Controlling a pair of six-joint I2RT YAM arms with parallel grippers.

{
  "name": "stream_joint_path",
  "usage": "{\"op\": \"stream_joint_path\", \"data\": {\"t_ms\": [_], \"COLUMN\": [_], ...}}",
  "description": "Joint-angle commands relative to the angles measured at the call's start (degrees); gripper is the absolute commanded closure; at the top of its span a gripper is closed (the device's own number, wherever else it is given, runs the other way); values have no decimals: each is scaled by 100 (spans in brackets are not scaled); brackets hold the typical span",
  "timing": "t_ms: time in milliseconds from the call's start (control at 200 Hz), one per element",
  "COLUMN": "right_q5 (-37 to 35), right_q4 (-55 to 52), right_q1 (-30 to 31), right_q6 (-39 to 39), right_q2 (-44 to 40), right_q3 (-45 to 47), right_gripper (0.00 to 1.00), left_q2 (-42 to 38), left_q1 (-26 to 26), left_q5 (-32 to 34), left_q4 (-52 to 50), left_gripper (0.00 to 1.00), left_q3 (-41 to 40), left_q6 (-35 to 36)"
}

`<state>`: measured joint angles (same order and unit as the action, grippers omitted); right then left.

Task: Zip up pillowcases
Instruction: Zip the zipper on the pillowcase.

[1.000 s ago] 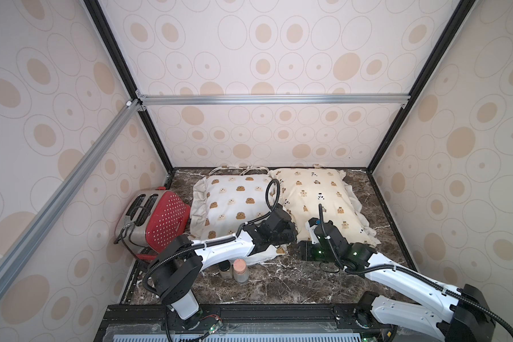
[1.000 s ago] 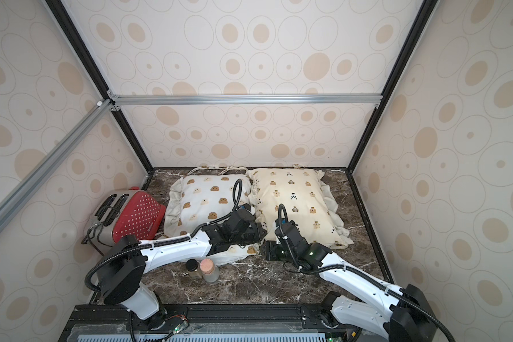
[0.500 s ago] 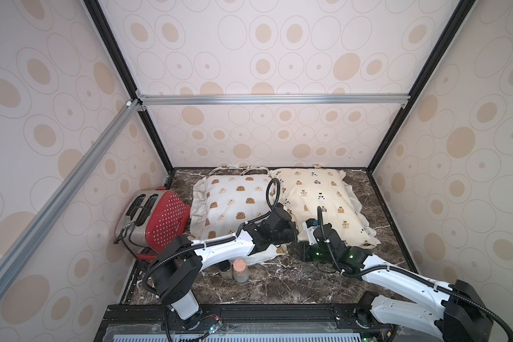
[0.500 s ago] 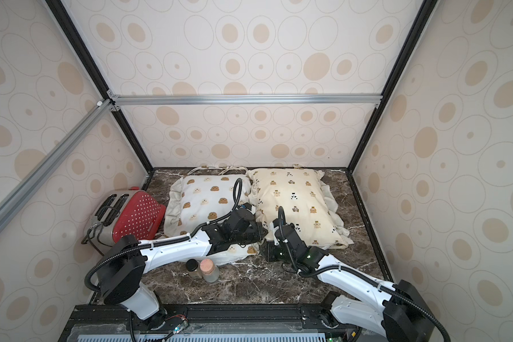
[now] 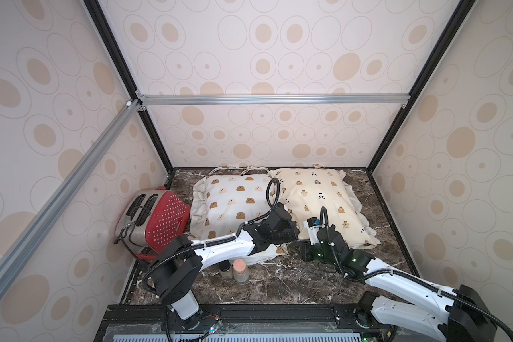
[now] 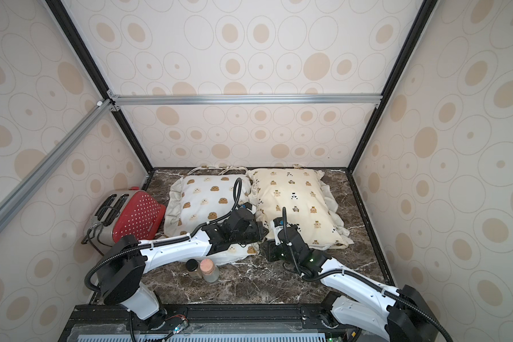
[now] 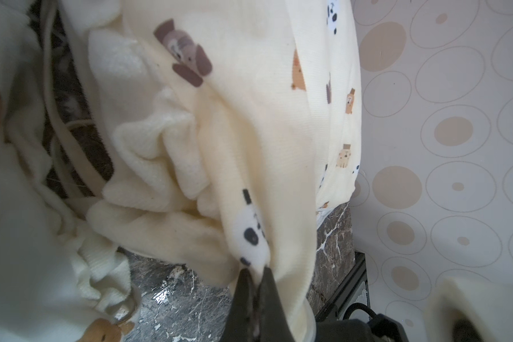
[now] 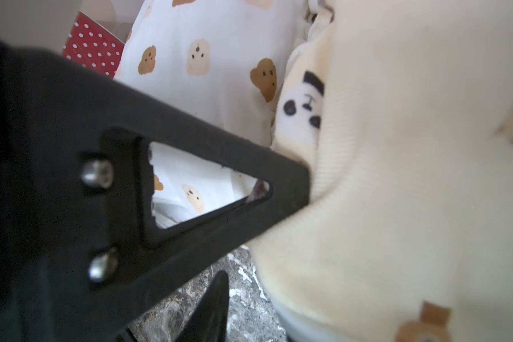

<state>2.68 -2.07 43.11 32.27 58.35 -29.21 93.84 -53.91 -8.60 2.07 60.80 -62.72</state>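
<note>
Panda pillowcase pinched in left pincer; right pincer touching.

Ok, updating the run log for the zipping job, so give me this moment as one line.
left gripper: shut on cream-yellow panda pillowcase edge | right gripper: open, fingertip against same pillowcase | white bear pillowcase: alongside, ungripped

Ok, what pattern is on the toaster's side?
The toaster has a red side with white polka dots, clearest in a top view.
</note>
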Motion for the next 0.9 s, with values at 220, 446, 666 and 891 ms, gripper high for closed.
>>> {"op": "stream_joint_path", "data": {"t_ms": [220,446,666,891], "right_q5": [-354,-472,-479,-550], "right_q4": [219,294,293,226], "right_q1": [-24,-30,-26,-29], "right_q6": [-94,-4,21,161], "right_q2": [219,184,300,327], "right_q3": [-68,-49,-155,-146], "right_gripper": [76,80,84,96], "left_q2": [-132,-114,-136,-191], "left_q1": [-65,-65,-64,-63], "left_q5": [-45,-5,25,106], "left_q4": [237,251,209,146], "left_gripper": [100,100,100,100], "left_q3": [64,29,29,-6], "left_q6": [-57,-56,-5,28]}}
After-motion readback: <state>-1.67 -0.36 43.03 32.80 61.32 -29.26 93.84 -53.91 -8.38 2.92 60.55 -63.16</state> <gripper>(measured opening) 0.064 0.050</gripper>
